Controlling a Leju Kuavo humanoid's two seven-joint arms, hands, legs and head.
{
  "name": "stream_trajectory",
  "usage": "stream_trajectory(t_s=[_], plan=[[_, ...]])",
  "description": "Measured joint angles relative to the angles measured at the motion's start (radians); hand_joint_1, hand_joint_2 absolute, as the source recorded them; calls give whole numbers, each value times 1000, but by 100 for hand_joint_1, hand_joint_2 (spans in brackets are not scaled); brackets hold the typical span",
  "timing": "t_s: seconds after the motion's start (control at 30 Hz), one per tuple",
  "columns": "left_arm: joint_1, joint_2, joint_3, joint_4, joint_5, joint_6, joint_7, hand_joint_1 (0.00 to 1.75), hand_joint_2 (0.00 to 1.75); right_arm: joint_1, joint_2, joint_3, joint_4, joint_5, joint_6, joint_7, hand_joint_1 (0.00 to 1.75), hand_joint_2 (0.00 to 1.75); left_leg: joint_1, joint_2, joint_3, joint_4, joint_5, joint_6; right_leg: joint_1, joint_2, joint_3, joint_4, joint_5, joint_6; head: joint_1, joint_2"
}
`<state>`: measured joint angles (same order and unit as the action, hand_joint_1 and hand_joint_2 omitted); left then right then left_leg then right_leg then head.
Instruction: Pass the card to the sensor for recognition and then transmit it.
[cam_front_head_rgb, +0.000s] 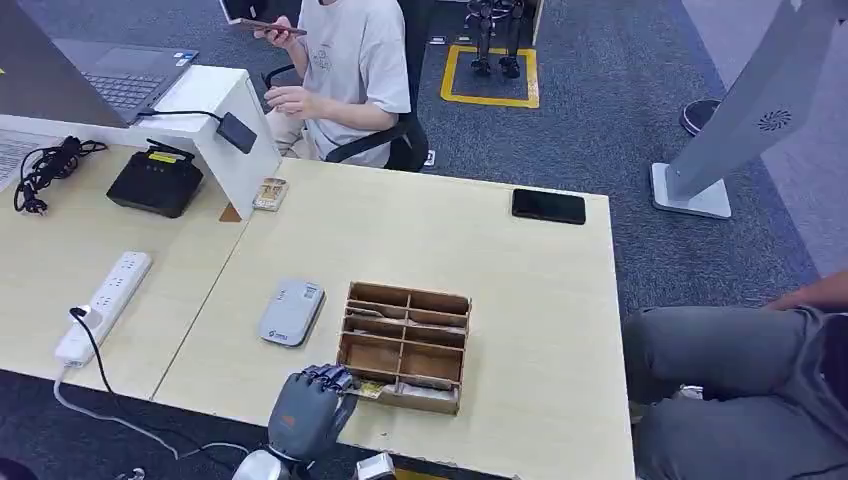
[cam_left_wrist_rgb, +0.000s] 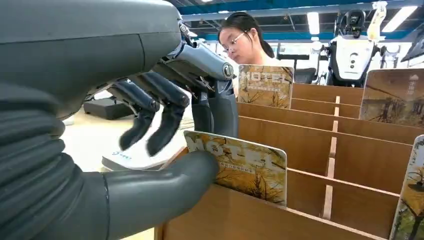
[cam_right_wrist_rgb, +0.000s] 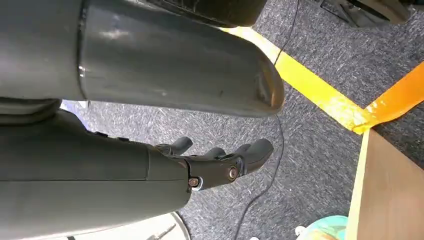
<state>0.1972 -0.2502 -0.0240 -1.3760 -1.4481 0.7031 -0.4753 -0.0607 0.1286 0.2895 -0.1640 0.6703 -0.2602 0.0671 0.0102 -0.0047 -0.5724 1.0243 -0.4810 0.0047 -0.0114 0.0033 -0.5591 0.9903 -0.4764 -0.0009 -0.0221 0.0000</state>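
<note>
desk (cam_front_head_rgb: 520, 300): bare right of wooden organizer (cam_front_head_rgb: 404, 345) | organizer dividers (cam_left_wrist_rgb: 327, 172) hem in left hand (cam_front_head_rgb: 308, 405) at near corner | card reader (cam_front_head_rgb: 291, 312) just left | phone (cam_front_head_rgb: 548, 206) at far edge

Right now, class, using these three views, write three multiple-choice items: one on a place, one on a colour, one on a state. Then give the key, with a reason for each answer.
1. Where is the grey sensor relative to the wooden box?
A. Inside it
B. Beside it, on the robot's left
C. On the laptop

2. What colour is the phone at the table's far edge?
A. White
B. Red
C. Black

3. What is the left robot hand doing?
A. Pinching a card in the box
B. Lying flat on the power strip
C. Lifting the phone

Key:
1. B, because the head view shows the sensor flat on the table, left of the box.
2. C, because the phone is a dark slab against pale wood.
3. A, because the left wrist view shows the thumb on the card's face and the fingers behind it.
</note>
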Motion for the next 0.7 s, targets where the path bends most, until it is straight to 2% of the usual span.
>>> stream_trajectory(t_s=[0.07,0.17,0.23,0.3,0.53,0.7], plan=[[-1,0,0,3,35,0,-22,175,175,0,1,-2,0,1,0,0,0,0,0,0,0,0,0,0,0,0,0,0,0,0,0,0],[-9,-13,-8,55,170,0,-112,175,175,0,2,-12,0,3,0,0,0,0,0,0,0,0,0,0,0,0,0,0,0,0,0,0],[-9,-24,-24,76,193,0,-135,175,175,0,3,-17,0,3,-1,0,0,0,0,0,0,0,0,0,0,0,0,0,0,0,0,0],[-9,-24,-49,84,222,0,-133,175,175,0,5,-22,0,4,-2,0,0,0,0,0,0,0,0,0,0,0,0,0,0,0,0,0],[0,3,-128,54,224,0,-46,175,175,1,6,-39,0,12,-2,-10,0,0,0,0,0,0,0,0,0,0,0,0,0,0,0,0],[13,19,-150,26,249,0,-46,175,175,1,6,-46,0,21,0,-10,0,0,0,0,0,0,0,0,0,0,0,0,0,0,0,0]])
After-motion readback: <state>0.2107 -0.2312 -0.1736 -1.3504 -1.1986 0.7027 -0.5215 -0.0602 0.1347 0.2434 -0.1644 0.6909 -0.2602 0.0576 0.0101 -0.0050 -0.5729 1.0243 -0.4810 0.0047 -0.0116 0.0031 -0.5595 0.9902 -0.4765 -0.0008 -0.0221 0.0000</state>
